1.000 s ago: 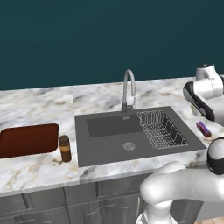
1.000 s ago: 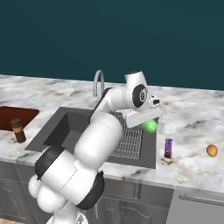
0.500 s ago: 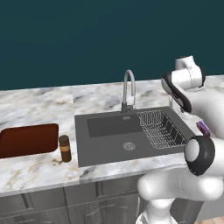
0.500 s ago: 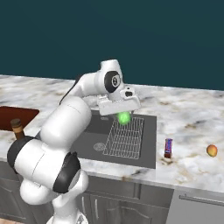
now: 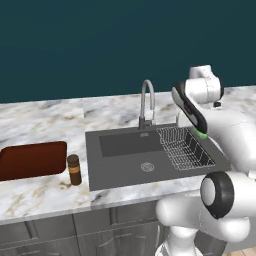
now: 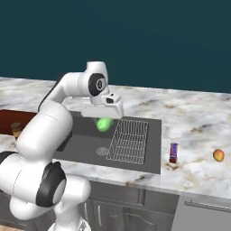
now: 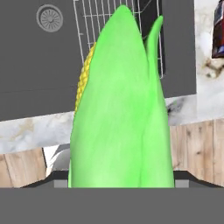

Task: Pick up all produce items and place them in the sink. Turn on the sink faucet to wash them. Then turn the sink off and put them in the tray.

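Observation:
My gripper [image 6: 113, 109] is shut on the green vegetable [image 6: 103, 124], a leafy green ear with yellow kernels down one side [image 7: 120, 109]. It hangs above the sink [image 6: 83, 144], beside the left edge of the wire rack [image 6: 131, 140]. A sliver of the vegetable [image 5: 201, 134] peeks out behind my forearm in the left base view. The orange-yellow fruit [image 6: 218, 155] lies on the counter far to the right. The grey gooseneck faucet [image 5: 147, 102] stands behind the basin. Left of the sink lies the reddish-brown tray [image 5: 30, 160].
A brown jar [image 5: 74, 169] stands between tray and sink. A purple-red bar [image 6: 173, 152] lies on the counter right of the sink. The round drain [image 5: 147, 166] sits mid-basin. My own arm arches over the sink's left half in the right base view.
The arm has swung left from over the rack's right side to above the sink's middle, carrying the green vegetable along. Jaws unchanged.

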